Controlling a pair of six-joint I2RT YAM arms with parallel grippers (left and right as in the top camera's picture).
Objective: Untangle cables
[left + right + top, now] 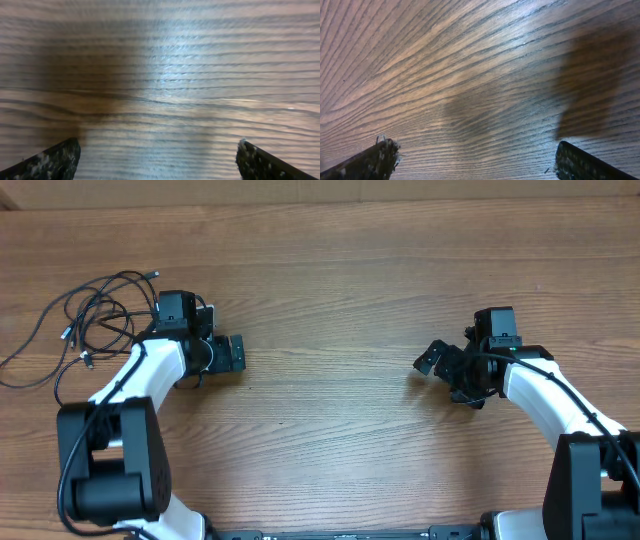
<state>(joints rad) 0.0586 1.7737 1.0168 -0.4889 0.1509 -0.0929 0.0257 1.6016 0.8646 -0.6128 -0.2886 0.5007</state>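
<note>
Nothing readable here tbh, no lettering, brand mark, number or sticker I can make out on the left arm (140, 375), the right arm (545, 390), the cables (85, 325) or the table (330, 270), and both wrist views are just bare wood grain between the fingers, some of it blurry

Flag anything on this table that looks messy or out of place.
The cables sit in a tangled heap at the table's left side, loops crossing each other. The left claw and right claw are open, holding nothing. Nothing else stands out.
</note>
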